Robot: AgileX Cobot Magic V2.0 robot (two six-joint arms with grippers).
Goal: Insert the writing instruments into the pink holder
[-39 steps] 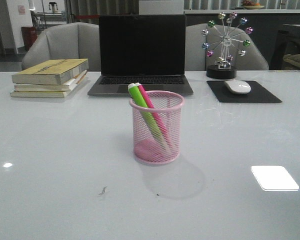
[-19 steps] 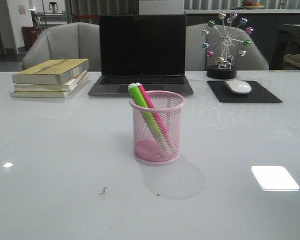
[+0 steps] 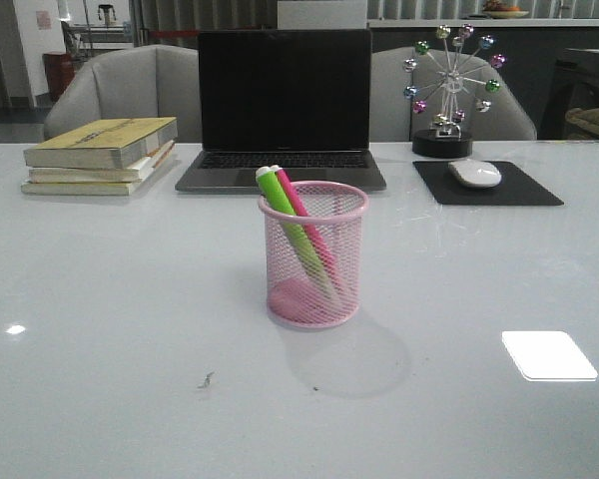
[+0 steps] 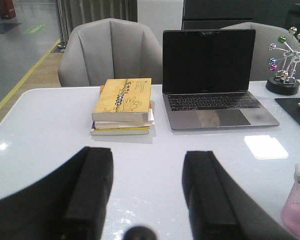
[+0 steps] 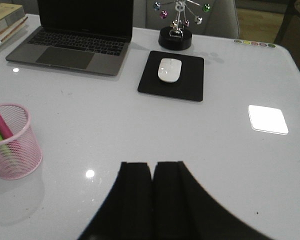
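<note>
While both arms are out of the front view, the white bench (image 3: 110,299) is seen carrying all items. Largest on it is the open laptop (image 3: 284,105), screen dark, standing at the far side behind the pink holder (image 3: 313,255). To the left of the laptop lies a stack of books (image 3: 102,155), the top one yellow-covered. To the laptop's right lies a black mouse pad (image 3: 487,184) with a white mouse (image 3: 474,173) on it, and just behind the pad stands a ferris-wheel desk ornament (image 3: 449,85) with coloured balls on a black base.

The pink holder stands upright near the middle of the bench, in front of the laptop and well apart from the books and the mouse pad. Both markers are inside it, leaning together toward its left rim with their upper ends above the rim: the green marker (image 3: 280,202) in front, the pink marker (image 3: 293,195) just behind and touching or nearly touching it.

Left hand (image 4: 147,192): fingers spread wide apart, nothing between them, held above bare bench with the books and laptop beyond. Right hand (image 5: 152,192): fingers pressed together, nothing gripped, above bare bench; the holder lies well off to one side of it.
</note>
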